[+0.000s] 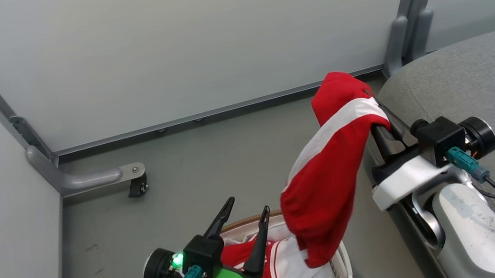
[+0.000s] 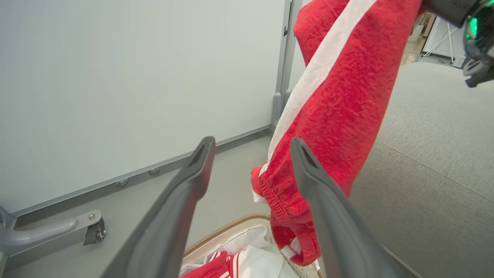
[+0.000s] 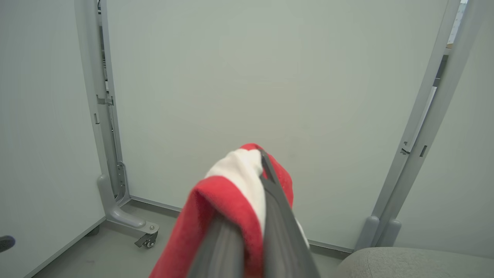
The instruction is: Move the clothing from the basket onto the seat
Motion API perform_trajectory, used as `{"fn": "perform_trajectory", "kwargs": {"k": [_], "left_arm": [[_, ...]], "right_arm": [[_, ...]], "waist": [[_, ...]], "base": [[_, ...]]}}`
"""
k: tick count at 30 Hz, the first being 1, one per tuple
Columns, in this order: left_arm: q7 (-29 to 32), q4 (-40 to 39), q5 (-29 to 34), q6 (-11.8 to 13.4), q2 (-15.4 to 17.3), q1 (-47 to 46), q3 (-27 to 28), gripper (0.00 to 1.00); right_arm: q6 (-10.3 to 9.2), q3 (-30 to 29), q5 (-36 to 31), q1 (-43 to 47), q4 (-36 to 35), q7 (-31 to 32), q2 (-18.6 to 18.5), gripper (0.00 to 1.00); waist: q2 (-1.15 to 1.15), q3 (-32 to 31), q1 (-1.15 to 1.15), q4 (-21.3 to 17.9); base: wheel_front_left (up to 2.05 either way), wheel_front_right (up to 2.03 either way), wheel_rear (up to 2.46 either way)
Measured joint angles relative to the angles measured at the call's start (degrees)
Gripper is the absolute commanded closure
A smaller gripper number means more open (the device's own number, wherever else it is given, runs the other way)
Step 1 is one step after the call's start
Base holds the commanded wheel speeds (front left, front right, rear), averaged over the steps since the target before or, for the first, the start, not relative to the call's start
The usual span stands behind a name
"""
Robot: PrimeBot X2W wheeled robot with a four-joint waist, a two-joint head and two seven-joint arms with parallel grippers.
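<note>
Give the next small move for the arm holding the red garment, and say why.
Probably swing the right gripper further to its right, over the seat, before opening. It is shut on the red garment, whose lower end hangs by the basket, beside the seat rather than above it.

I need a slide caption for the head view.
Right gripper holds red white-striped garment above white woven-rimmed basket, beside grey fabric seat.

Head camera looked down from high on the basket (image 1: 244, 223), floor (image 1: 195, 174) and seat (image 1: 483, 74) at right. Both wrist cameras sat low and close, facing the far wall (image 3: 270, 77); all three shared the red garment (image 1: 329, 181).
</note>
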Motion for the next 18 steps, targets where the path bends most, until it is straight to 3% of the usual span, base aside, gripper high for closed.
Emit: {"fn": "perform_trajectory", "kwargs": {"k": [7,18], "left_arm": [[0.00,-0.49,0.15,-0.05,-0.19,0.98,-0.08,0.00],[0.00,-1.16,-0.14,-0.09,-0.29,0.70,-0.69,0.00]], "right_arm": [[0.01,-0.80,-1.32,-1.68,-0.44,0.00,-0.04,1.00],[0.01,-1.99,-1.82,-2.95,-0.53,0.00,-1.31,1.00]], "waist": [[0.00,0.52,0.00,-3.64],[0.00,2.30,0.00,-12.93]], "base": [[0.00,0.00,0.00],[0.00,0.00,0.00]]}}
